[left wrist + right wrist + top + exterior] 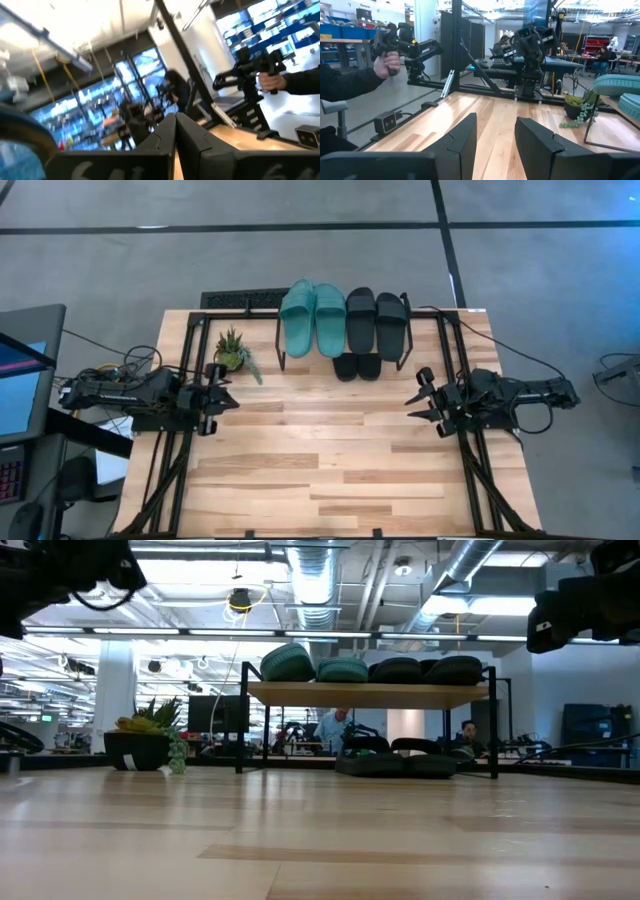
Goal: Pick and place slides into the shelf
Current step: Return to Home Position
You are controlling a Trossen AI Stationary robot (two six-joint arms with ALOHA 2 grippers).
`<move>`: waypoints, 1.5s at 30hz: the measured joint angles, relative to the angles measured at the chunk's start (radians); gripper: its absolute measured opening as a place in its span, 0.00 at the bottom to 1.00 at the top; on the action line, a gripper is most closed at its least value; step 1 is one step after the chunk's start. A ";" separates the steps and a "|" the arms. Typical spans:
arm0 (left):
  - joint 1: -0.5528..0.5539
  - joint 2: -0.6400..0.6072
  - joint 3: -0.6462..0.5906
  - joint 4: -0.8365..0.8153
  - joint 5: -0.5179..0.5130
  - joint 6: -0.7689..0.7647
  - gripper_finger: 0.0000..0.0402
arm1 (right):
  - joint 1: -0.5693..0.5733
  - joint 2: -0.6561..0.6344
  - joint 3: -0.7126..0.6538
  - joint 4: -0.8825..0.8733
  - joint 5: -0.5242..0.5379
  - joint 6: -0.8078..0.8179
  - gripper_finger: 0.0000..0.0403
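The shelf (340, 330) stands at the table's far edge, its wooden top board (370, 693) on thin black legs. On the board lie a teal-green pair of slides (313, 317) and a black pair (376, 319). Another black pair (395, 762) sits on the table under the board, its toes (357, 367) sticking out at the near side. My left gripper (228, 392) hovers shut near the table's left edge, with the fingertips meeting in the left wrist view (175, 125). My right gripper (415, 396) hovers open near the right edge (495, 135). Neither touches anything.
A small potted plant (234, 351) stands left of the shelf, close to my left gripper. Black frame rails (185, 350) run along the table's left and right sides. Beyond the table, a person's hand holds a black handheld device (390, 47). Bare wood (320, 450) lies between the arms.
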 joint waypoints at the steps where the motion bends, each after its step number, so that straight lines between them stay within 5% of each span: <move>1: 0.000 0.000 0.000 0.017 0.012 0.013 0.00 | 0.000 0.000 0.000 0.000 0.000 0.000 0.30; 7: 0.003 0.000 0.000 0.047 0.074 0.073 0.00 | 0.000 0.000 0.000 0.007 0.000 0.000 0.30; 11: 0.026 0.000 0.000 0.033 -0.075 -0.048 0.00 | 0.000 0.000 0.000 0.007 0.000 0.000 0.30; 26: 0.052 0.001 0.000 -0.181 -0.259 -0.283 0.00 | 0.000 0.000 -0.001 0.007 0.000 0.009 0.30; 45: 0.052 0.001 0.000 -0.365 -0.205 -0.276 0.00 | 0.000 0.000 -0.001 -0.001 0.000 0.035 0.30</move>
